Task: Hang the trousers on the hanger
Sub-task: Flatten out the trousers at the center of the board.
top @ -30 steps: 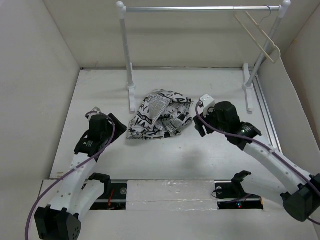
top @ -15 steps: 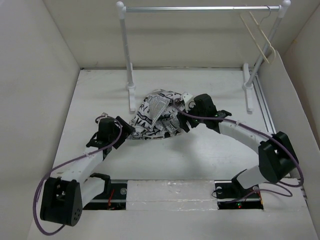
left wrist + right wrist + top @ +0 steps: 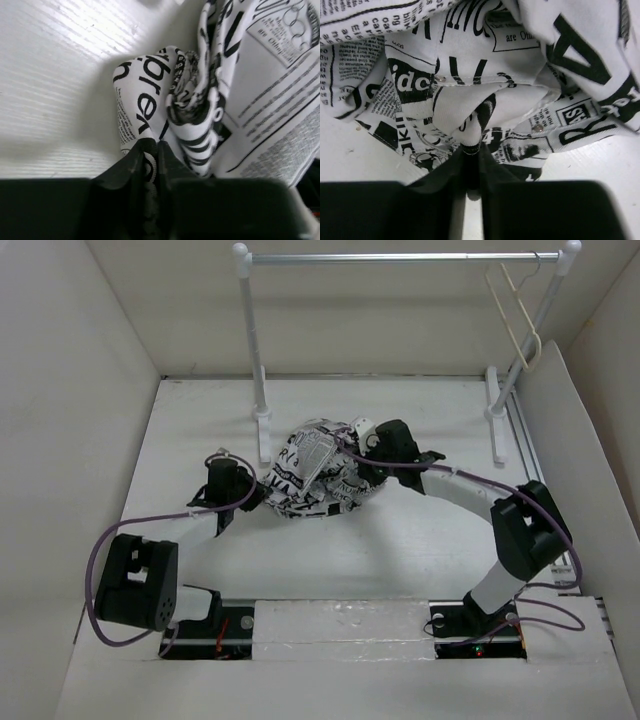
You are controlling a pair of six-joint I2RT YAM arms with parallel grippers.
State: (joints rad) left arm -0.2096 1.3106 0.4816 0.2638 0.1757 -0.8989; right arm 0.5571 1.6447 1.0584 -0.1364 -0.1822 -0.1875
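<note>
The trousers (image 3: pixel 318 468), white cloth printed with black newspaper text, lie crumpled in a heap on the table between the two arms. My left gripper (image 3: pixel 256 492) is at the heap's left edge, shut on a fold of the trousers (image 3: pixel 150 115), with cloth pinched between its dark fingers (image 3: pixel 131 162). At the heap's right side my right gripper (image 3: pixel 362 462) is shut on another fold of the trousers (image 3: pixel 470 105). The cream hanger (image 3: pixel 517 312) hangs by its hook from the right end of the rail, well behind both grippers.
A white-posted metal rail frame (image 3: pixel 400 257) stands at the back, its left post (image 3: pixel 257 370) just behind the heap and its right post (image 3: pixel 520 360) near the right wall. White walls close in the table on the left, right and back.
Both arms have reached inward to the heap. Both grippers were open a second ago and now each is closed on a fold of the trousers. The hanger has swung slightly.
</note>
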